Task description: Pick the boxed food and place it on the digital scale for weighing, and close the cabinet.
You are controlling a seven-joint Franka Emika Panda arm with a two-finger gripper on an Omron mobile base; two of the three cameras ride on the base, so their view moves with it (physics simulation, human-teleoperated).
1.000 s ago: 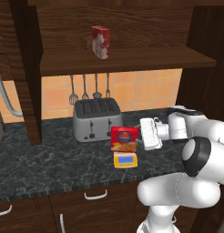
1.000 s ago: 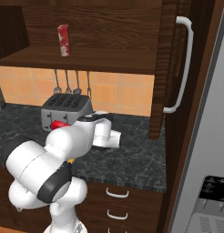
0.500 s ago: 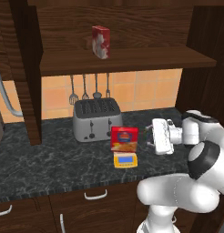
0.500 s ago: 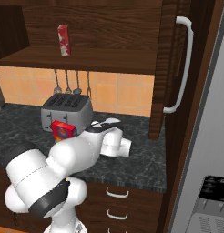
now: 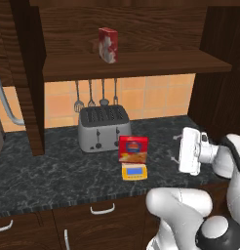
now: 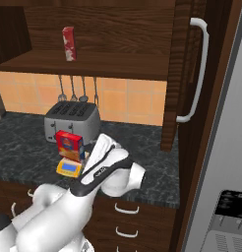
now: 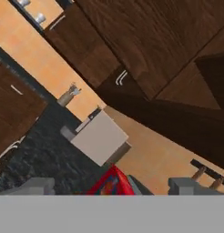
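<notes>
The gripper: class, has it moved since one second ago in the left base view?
Yes. The gripper has drawn rightward, away from the boxed food standing on the digital scale.

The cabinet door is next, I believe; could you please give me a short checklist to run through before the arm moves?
1. Boxed food standing on the digital scale: ok.
2. Gripper open and holding nothing: ok.
3. Gripper clear of the box, off to its right: ok.
4. Cabinet shut: not ok, the door stands open.
5. Door handle free to reach: ok.
6. Shelf contents clear of the door's swing: cannot tell.
</notes>
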